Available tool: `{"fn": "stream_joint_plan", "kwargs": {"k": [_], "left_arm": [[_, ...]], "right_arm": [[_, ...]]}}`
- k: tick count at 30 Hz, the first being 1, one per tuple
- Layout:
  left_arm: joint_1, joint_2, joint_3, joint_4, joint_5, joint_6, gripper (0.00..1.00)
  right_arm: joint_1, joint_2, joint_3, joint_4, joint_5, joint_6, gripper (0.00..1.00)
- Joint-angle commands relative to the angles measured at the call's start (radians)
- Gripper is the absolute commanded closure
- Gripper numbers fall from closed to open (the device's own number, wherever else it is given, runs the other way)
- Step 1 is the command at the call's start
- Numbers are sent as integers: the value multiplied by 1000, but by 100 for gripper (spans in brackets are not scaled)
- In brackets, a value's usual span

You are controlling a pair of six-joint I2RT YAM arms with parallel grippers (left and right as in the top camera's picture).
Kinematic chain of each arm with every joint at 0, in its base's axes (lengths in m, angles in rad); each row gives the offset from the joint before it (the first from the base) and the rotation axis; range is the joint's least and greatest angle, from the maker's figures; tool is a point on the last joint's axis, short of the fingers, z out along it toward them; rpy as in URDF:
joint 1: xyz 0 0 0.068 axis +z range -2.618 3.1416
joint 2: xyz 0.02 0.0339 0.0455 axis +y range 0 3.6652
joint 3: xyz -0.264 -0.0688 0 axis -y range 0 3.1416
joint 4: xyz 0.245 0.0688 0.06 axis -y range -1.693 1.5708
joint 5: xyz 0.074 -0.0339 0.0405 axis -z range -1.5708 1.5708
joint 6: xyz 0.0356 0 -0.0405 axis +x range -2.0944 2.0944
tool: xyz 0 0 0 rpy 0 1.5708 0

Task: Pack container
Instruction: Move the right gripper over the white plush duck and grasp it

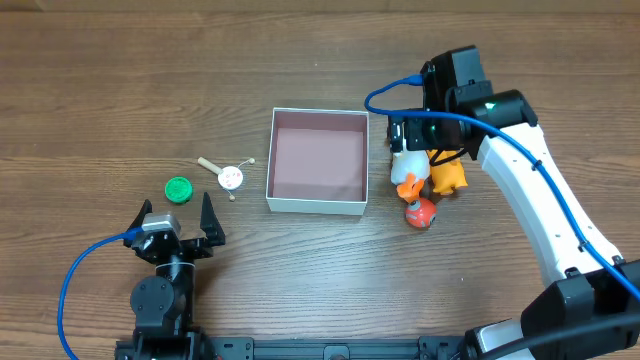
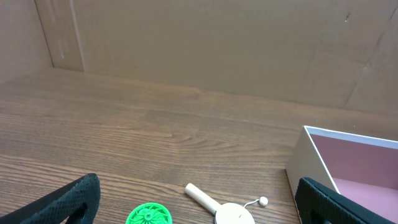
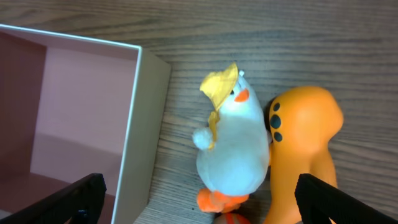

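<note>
Orange toy (image 1: 450, 178) partly beneath right end effector (image 1: 428, 150)

On the wooden desk (image 1: 120, 80), a wooden-handled white drum toy (image 1: 229, 176) and, farther left, a green round plastic disc (image 1: 178, 189) lie left of the square white-walled container (image 1: 317, 206). A white plush duck (image 1: 409, 167), orange plastic figure (image 1: 447, 176) and red round toy (image 1: 420, 212) cluster just right of it.

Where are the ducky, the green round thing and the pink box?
plush duck (image 3: 233, 146), right wrist view, white belly.
green disc (image 1: 178, 189), overhead view, its middle.
container (image 1: 317, 206), overhead view, near white wall.
</note>
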State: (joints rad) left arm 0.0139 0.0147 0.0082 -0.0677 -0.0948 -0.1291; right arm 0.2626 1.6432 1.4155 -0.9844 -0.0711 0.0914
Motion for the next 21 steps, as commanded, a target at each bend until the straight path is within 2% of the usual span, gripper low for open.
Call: {"fn": "stream_joint_plan", "kwargs": {"k": [1, 3, 5, 7, 14, 21], "left_arm": [[6, -9, -3, 2, -9, -9, 0], [6, -10, -3, 2, -9, -9, 0], [6, -10, -3, 2, -9, -9, 0], [6, -10, -3, 2, -9, -9, 0], [6, -9, -3, 2, -9, -9, 0], [6, -10, -3, 2, -9, -9, 0]], "right_arm": [[0, -8, -25, 15, 18, 47, 0], [0, -7, -27, 18, 18, 47, 2], [0, -6, -29, 20, 24, 48, 16], [0, 0, -31, 16, 33, 48, 24], [0, 43, -96, 39, 98, 63, 25], [0, 158, -103, 68, 115, 63, 26]]}}
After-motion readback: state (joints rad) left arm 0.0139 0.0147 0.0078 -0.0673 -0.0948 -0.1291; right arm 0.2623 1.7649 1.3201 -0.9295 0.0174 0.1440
